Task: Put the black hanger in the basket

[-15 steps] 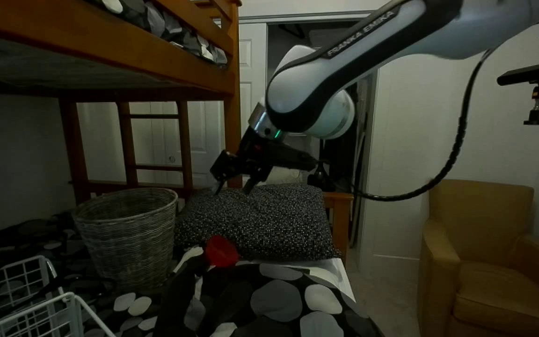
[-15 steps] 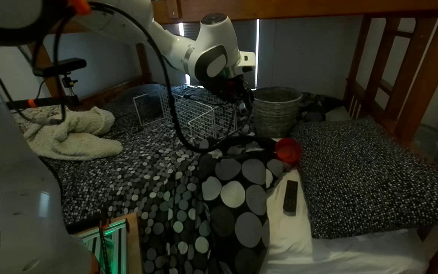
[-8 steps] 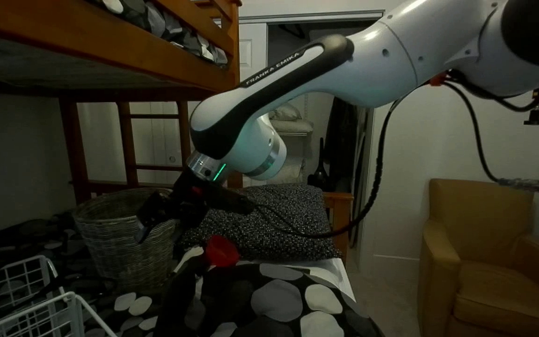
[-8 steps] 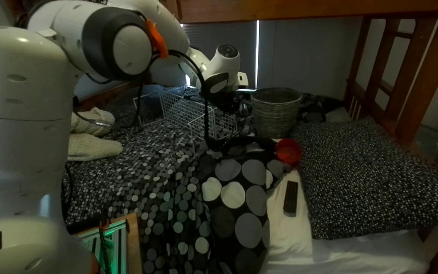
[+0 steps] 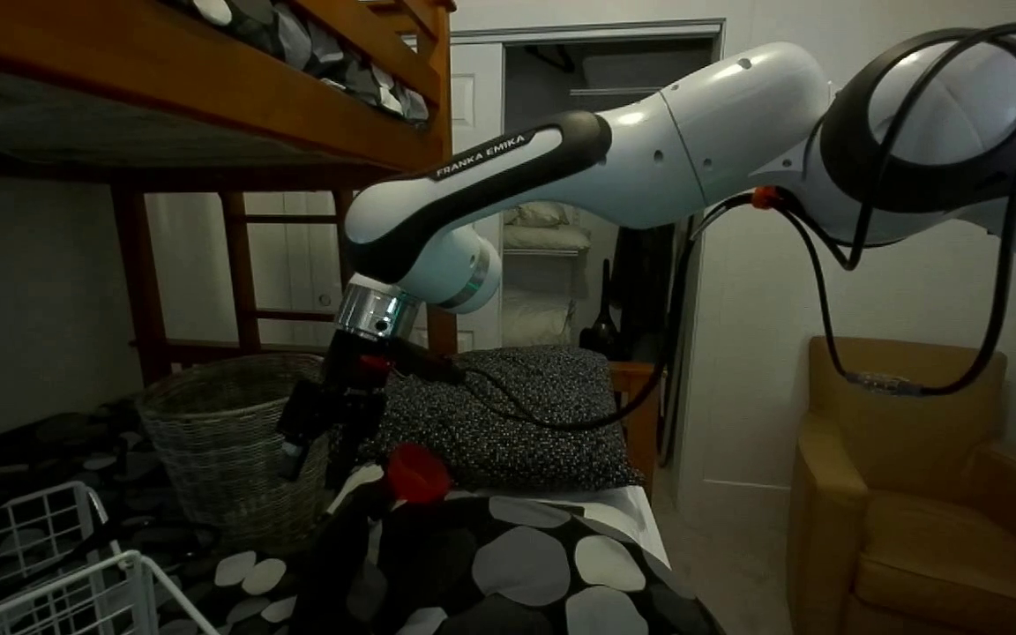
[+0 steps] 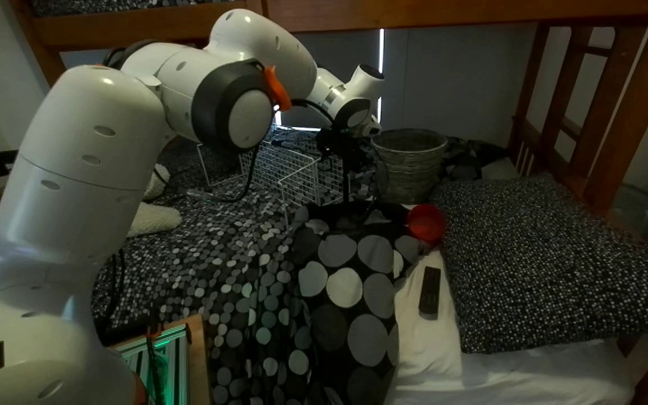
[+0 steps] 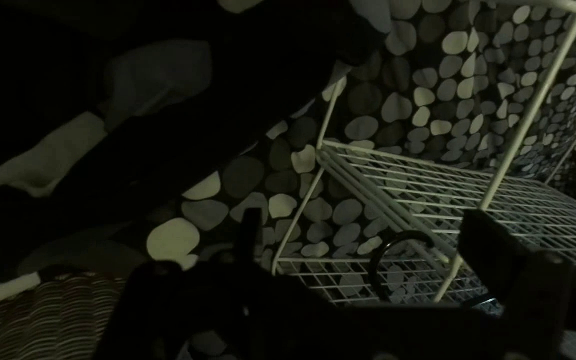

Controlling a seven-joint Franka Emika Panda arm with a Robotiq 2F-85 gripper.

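The black hanger lies on the white wire basket; its curved hook (image 7: 374, 265) shows in the wrist view between my fingers, its body mostly hidden by the gripper. In the exterior views it is a thin dark line (image 5: 107, 532) (image 6: 297, 148). The round grey woven basket (image 5: 235, 459) (image 6: 409, 171) stands upright on the bed; part of its side (image 7: 53, 320) shows in the wrist view. My gripper (image 5: 318, 466) (image 6: 361, 183) (image 7: 363, 220) is open and empty, pointing down beside the woven basket, on the wire basket's side. The hook is apart from both fingers.
The white wire basket (image 5: 133, 564) (image 6: 279, 169) (image 7: 518, 135) stands beside the woven basket. A red cup (image 5: 418, 474) (image 6: 426, 223) lies by the pillow (image 5: 508, 423). A remote (image 6: 430, 292) lies on the sheet. The upper bunk (image 5: 296, 106) overhangs.
The gripper has come down from above the pillow to beside the woven basket. In the last half second it has turned to point more steeply down. Hanger and baskets have not moved.
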